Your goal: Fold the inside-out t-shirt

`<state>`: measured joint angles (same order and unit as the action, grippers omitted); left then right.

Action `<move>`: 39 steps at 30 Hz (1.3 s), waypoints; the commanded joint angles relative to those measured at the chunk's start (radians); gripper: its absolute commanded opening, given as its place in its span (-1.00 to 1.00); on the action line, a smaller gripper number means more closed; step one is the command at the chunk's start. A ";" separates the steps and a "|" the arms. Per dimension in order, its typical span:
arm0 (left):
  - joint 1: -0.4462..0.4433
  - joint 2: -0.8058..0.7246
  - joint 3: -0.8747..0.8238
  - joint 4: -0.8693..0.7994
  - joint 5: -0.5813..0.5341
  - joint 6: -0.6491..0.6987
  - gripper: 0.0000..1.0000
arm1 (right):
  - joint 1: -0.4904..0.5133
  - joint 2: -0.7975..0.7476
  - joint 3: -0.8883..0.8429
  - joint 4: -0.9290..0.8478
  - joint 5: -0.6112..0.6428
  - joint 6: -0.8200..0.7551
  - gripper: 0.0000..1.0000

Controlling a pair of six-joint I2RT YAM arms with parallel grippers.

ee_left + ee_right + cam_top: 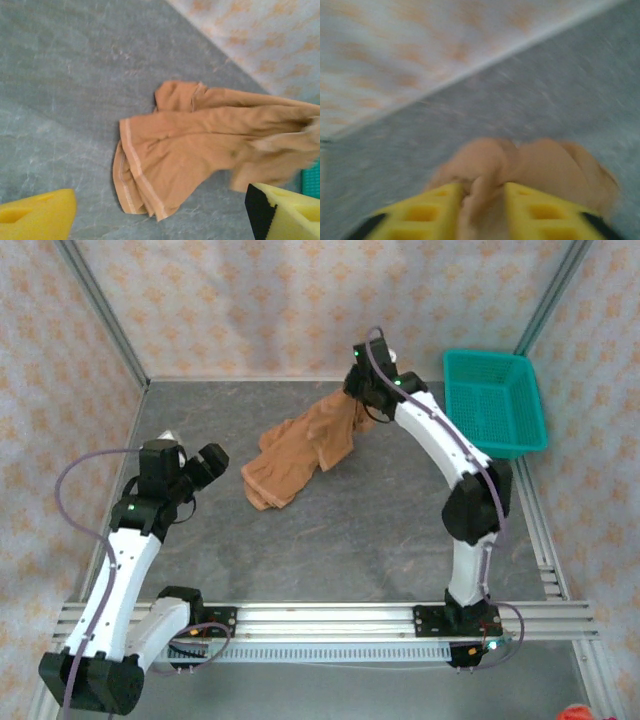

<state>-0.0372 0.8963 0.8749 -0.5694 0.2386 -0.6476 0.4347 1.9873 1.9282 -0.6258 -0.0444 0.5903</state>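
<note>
Top external: the inside-out t-shirt [300,455] lies bunched in a long heap on the table [350,540], centre to far. Its far-right end is drawn up off the surface to the right gripper [362,400]. The left gripper [212,465] hangs just left of the heap, apart from it.

Left wrist: the yellow jaws stand wide apart at the lower corners with nothing between them, so they are released. The stitched hem [137,170] lies nearest and flat on the table. A sleeve or collar fold pokes out on the far side; I cannot tell which.

Right wrist: blurred. A fold of tan cloth sits pinched between the jaws, grasping the shirt as far as the frame shows.

Handling, judged: the cloth is light, limp and creased. It holds no shape, sags from any single pinch point and will drag rather than slide cleanly. Best hold: pinch the hem edge or a shoulder seam, several layers thick, one corner per arm, so the cloth can be spread.
</note>
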 commanded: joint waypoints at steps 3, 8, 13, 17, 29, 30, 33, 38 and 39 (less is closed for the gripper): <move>-0.019 0.045 -0.065 -0.012 0.049 0.001 0.71 | -0.096 -0.009 -0.018 -0.106 0.021 0.004 0.20; -0.047 0.112 -0.133 0.062 0.066 -0.037 0.55 | -0.034 -0.118 -0.263 0.006 -0.084 -0.108 0.29; -0.106 0.224 -0.158 0.158 0.109 -0.094 0.37 | 0.038 -0.098 -0.436 0.101 -0.157 -0.099 0.25; -0.180 0.312 -0.147 0.191 0.069 -0.119 0.33 | 0.076 -0.038 -0.452 0.125 -0.177 -0.066 0.24; -0.357 0.612 -0.008 0.265 0.007 -0.202 0.16 | 0.105 0.090 -0.424 0.134 -0.112 -0.040 0.23; -0.367 0.639 0.012 0.262 -0.003 -0.202 0.13 | 0.105 0.102 -0.417 0.131 -0.106 -0.040 0.23; -0.383 0.706 0.061 0.237 -0.060 -0.209 -0.04 | 0.105 0.137 -0.403 0.138 -0.101 -0.034 0.23; -0.383 0.753 0.100 0.195 -0.138 -0.215 -0.72 | 0.104 0.206 -0.368 0.149 -0.117 -0.027 0.10; -0.383 0.753 0.109 0.172 -0.155 -0.213 -0.94 | 0.104 0.212 -0.359 0.144 -0.122 -0.027 -0.07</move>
<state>-0.4187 1.6436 0.9440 -0.3332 0.1799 -0.8547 0.5362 2.1201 1.5455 -0.5236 -0.1642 0.5579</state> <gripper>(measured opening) 0.099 0.515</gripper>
